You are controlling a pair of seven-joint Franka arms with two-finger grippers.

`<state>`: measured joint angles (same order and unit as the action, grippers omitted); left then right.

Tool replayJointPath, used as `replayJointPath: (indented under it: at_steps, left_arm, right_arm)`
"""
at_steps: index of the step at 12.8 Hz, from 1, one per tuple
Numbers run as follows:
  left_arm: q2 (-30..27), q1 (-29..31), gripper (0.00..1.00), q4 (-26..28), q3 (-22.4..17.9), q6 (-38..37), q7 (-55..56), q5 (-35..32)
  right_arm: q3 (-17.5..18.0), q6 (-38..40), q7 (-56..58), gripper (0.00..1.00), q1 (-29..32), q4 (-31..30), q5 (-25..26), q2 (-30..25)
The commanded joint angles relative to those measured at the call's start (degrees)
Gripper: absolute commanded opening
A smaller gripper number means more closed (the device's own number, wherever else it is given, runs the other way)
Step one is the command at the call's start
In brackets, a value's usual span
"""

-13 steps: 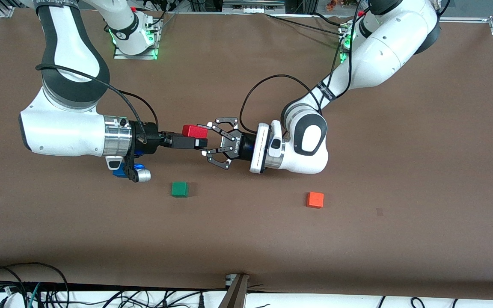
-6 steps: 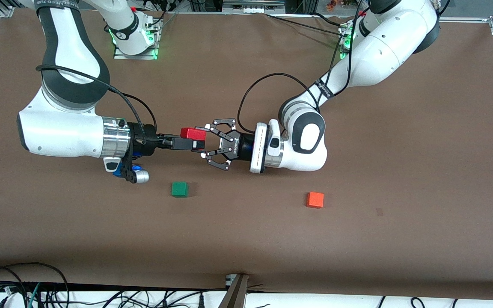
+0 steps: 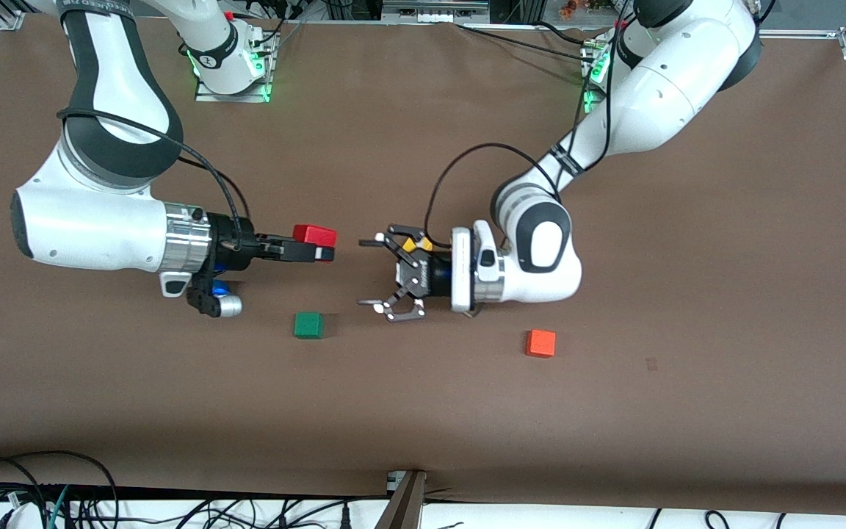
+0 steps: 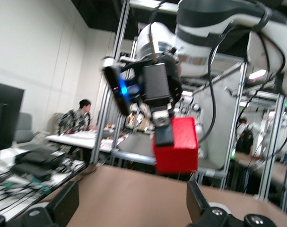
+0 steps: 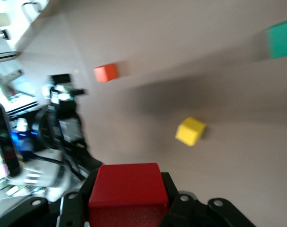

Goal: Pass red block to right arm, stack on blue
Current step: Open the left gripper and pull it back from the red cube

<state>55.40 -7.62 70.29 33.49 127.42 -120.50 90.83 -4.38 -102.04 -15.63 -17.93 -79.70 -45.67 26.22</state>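
The red block (image 3: 314, 235) (image 5: 126, 189) is up in the air, with my right gripper (image 3: 324, 250) (image 5: 126, 210) shut on it. In the left wrist view the red block (image 4: 176, 144) hangs from the right gripper (image 4: 163, 135), apart from my own jaws. My left gripper (image 3: 366, 272) (image 4: 131, 208) stands wide open and empty, a short gap from the block, over the middle of the table. A small patch of the blue (image 3: 219, 286) shows under the right wrist's camera mount; most of it is hidden.
A green cube (image 3: 308, 325) (image 5: 281, 39) lies nearer the front camera than the red block. An orange cube (image 3: 541, 343) (image 5: 106, 73) lies toward the left arm's end. A yellow cube (image 3: 423, 242) (image 5: 190, 131) sits partly under the left gripper.
The left gripper has opened, let go of the red block and drawn back toward its own end. The right arm has pulled away the other way, keeping the block.
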Motion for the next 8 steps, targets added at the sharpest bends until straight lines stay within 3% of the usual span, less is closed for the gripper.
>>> replayJointPath:
  at_steps: [1, 3, 5, 7, 8]
  left_arm:
    - [-1.26, 7.42, 1.0, 1.87, 0.08, -3.47, -0.97, -9.04]
    - [-1.44, 13.75, 1.0, 1.69, 0.08, -9.17, -0.53, -17.49]
    - [-1.44, 20.07, 1.0, 1.08, 0.26, -12.8, -0.7, -26.62]
    - [-1.7, 24.74, 1.0, 0.55, 0.78, -16.91, -0.62, -33.06]
    - [-1.7, 25.98, 1.0, 0.55, 0.26, -20.16, -0.62, -34.83]
  right_arm:
    - [-2.03, 2.72, 6.81, 0.0, 1.48, 0.42, 8.98, -0.47]
    - [-2.38, 3.95, 15.23, 0.0, 3.32, -0.28, 22.49, 0.14]
    - [-3.08, 3.7, 16.5, 0.0, 4.13, -2.55, 28.94, 0.67]
    - [-3.18, -0.32, 16.16, 0.0, 3.95, -5.71, 38.43, 1.81]
    - [-3.26, -3.74, 15.46, 0.0, 3.78, -9.04, 39.77, 1.64]
